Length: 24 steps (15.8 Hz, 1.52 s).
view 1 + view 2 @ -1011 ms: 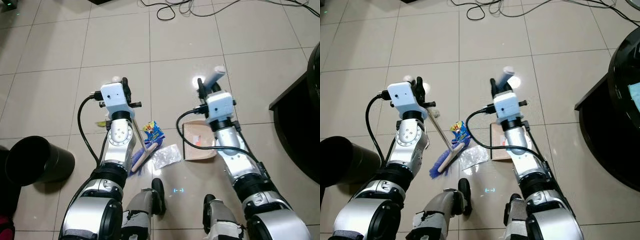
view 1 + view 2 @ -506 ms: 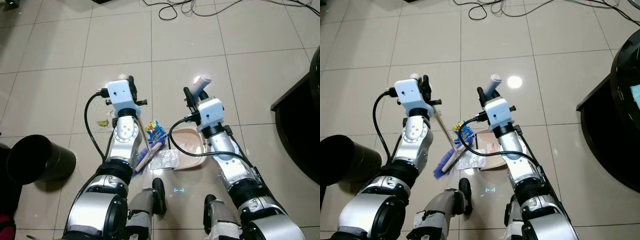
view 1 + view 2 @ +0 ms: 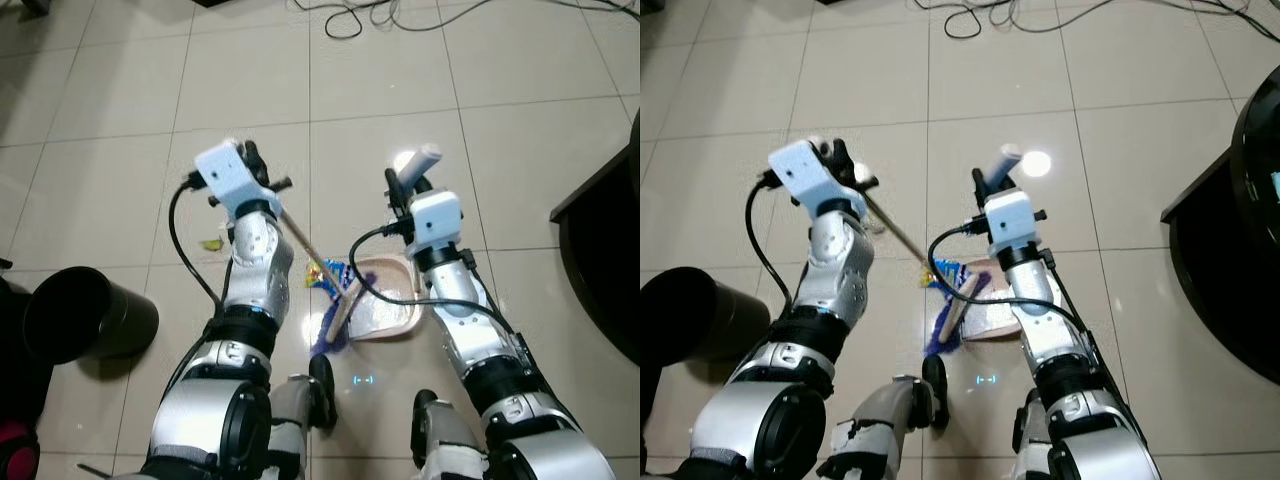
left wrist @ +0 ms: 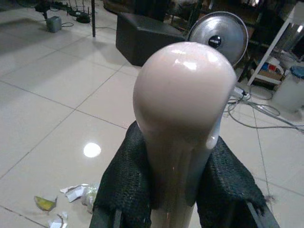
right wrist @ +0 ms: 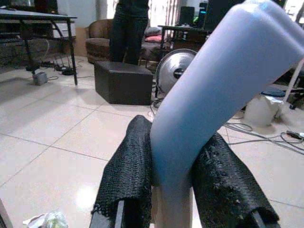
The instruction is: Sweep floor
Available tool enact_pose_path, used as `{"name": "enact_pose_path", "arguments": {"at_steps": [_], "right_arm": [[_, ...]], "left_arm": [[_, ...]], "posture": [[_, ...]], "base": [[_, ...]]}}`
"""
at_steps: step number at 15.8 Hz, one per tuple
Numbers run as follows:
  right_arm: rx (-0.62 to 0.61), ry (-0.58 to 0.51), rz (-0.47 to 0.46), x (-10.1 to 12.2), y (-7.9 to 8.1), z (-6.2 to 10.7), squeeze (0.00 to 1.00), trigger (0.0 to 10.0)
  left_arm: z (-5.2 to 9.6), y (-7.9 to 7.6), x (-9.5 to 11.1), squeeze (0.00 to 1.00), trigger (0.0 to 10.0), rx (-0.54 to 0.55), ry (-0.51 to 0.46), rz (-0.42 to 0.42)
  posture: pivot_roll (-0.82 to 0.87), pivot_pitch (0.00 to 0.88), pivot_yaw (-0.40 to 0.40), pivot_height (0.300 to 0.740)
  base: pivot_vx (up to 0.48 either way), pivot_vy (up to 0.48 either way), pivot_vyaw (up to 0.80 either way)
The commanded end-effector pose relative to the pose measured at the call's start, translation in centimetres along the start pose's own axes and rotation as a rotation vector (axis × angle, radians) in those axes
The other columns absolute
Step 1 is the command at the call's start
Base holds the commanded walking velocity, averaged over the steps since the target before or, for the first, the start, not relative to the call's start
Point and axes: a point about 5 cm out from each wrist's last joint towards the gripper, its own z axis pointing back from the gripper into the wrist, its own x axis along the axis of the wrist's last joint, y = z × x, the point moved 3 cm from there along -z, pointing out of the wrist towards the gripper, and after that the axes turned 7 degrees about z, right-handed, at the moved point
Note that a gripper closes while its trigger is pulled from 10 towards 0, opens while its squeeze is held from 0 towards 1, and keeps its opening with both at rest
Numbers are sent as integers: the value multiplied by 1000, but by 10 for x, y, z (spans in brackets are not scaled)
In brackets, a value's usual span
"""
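**Broom meets dustpan on tiled floor**

Head views: the pink dustpan lies on the floor, a blue snack wrapper just beside its mouth. The broom slants down to the pan's edge, its blue bristles touching the tiles. A black bin stands well left of the dustpan.

Left wrist: the left end effector grips the broom's rounded handle end.

Right wrist: the right end effector clamps the dustpan's pale blue handle.

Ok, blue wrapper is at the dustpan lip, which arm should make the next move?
Left. The left gripper holds the brush, whose head sits right beside the blue wrapper; a short push should carry it in. The right gripper holds the dustpan and should just steady it.
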Motion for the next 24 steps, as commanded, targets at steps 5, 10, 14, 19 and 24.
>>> {"name": "enact_pose_path", "arguments": {"at_steps": [5,10,14,19,24], "right_arm": [[0,125,-35,-23,3,13,0,10000],[-49,128,-43,-25,-11,13,0,10000],[-85,135,-38,-28,-24,21,0,10000],[-113,144,-42,-31,-30,29,0,10000],[-155,157,-61,-34,-35,36,0,10000]], "left_arm": [[23,-87,-11,0,10000,-176,181,362],[13,-93,7,0,10000,-288,163,385],[8,-115,44,0,10000,-553,99,277],[-3,-108,83,0,10000,-678,-34,145],[-15,-95,120,0,10000,-808,-138,-72]], "posture": [[142,320,150,740],[127,287,145,740],[117,255,145,740],[114,235,148,740],[133,234,163,740]], "base": [[0,0,0],[0,0,0],[0,0,0],[0,0,0],[0,0,0]]}}
